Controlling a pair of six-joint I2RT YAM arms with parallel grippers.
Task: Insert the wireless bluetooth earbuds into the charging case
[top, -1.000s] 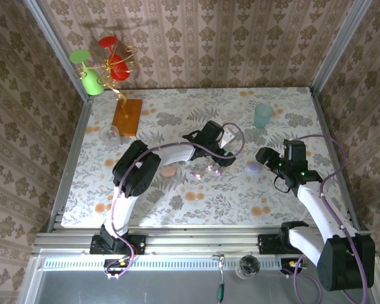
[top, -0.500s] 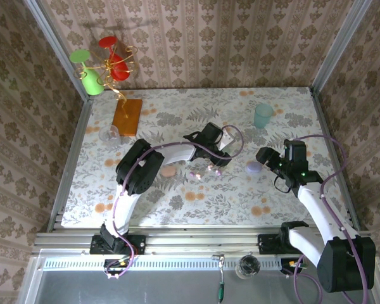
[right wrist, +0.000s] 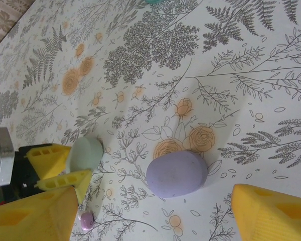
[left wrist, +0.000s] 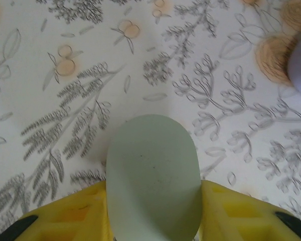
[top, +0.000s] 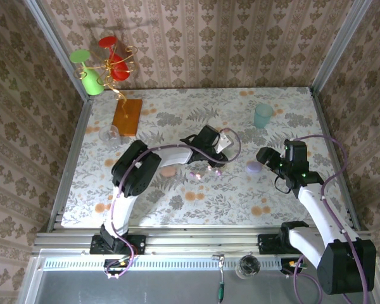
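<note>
My left gripper is shut on a mint-green oval charging case, which lies broad face up between the yellow fingers just above the floral cloth. From above, that gripper is at mid-table. The right wrist view shows the same mint case at left, and a tiny lilac earbud lies on the cloth below it. A lilac case lies flat between the wide-apart fingers of my open right gripper, untouched. From above, the lilac case sits just left of the right gripper.
A pink case lies left of the left gripper. A teal cup stands at the back right. An orange block with a wire stand holding green and red glasses is at the back left, a clear glass beside it.
The left gripper's jaws have closed from wide open onto the mint case. The right arm has stayed where it was.
</note>
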